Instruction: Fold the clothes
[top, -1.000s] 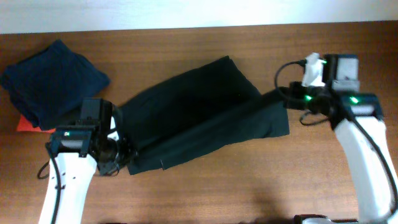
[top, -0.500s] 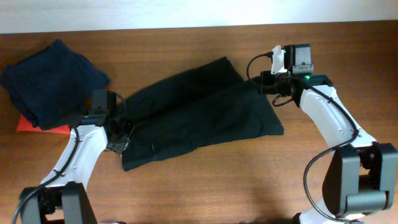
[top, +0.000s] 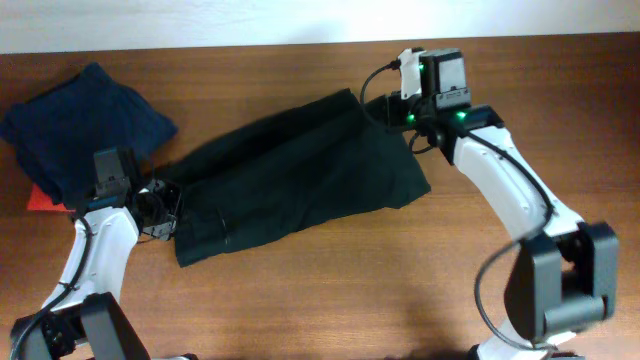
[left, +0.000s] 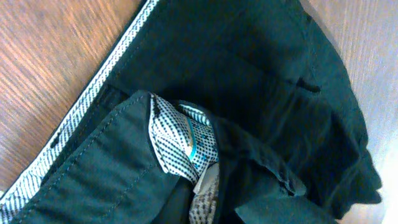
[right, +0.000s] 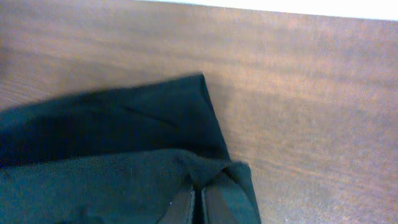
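Note:
The clothes (top: 300, 180) are one large black garment lying slantwise across the middle of the table. My left gripper (top: 162, 212) is shut on its near-left end, where the pale dotted trim (left: 186, 140) shows folded over in the left wrist view. My right gripper (top: 398, 118) is shut on a pinched fold of the black cloth (right: 112, 137) at its far-right part. In the right wrist view the fingers (right: 198, 205) are closed together with fabric bunched over them. The left fingers are in view at the left edge of the cloth.
A folded navy-blue garment (top: 85, 125) lies at the far left, with a small flat red item (top: 40, 197) poking out beneath it. Bare wooden table (top: 330, 300) lies in front of the clothes and to the right (right: 311, 93).
Both grippers have moved left with the garment. The right one has carried its edge back and left over the cloth. The garment now lies further left and looks narrower.

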